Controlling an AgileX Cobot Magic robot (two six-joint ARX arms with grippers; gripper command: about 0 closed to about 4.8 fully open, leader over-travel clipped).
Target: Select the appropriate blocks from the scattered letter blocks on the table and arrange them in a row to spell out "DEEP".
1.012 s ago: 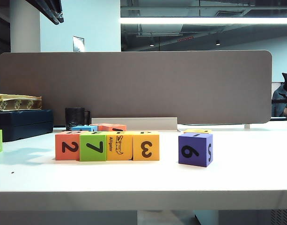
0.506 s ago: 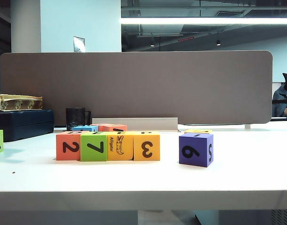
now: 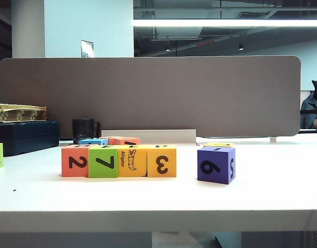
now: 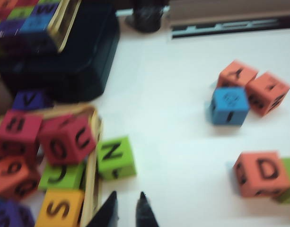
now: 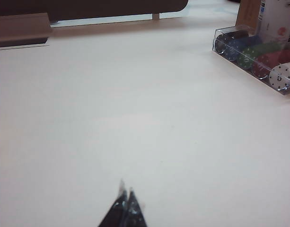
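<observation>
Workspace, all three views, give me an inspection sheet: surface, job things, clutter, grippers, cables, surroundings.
Surface: white table, no spill seen.
Job's things: red-orange block, green block, alligator block and yellow-orange block in a touching row.
Clutter: purple block apart; box of blocks; chip case.
Grippers: left gripper narrowly parted, empty; right gripper shut, empty.
Cables: nothing seen.
Surroundings: grey partition, black mug.

No more shadow (left of table (image 3: 24, 178))
</observation>
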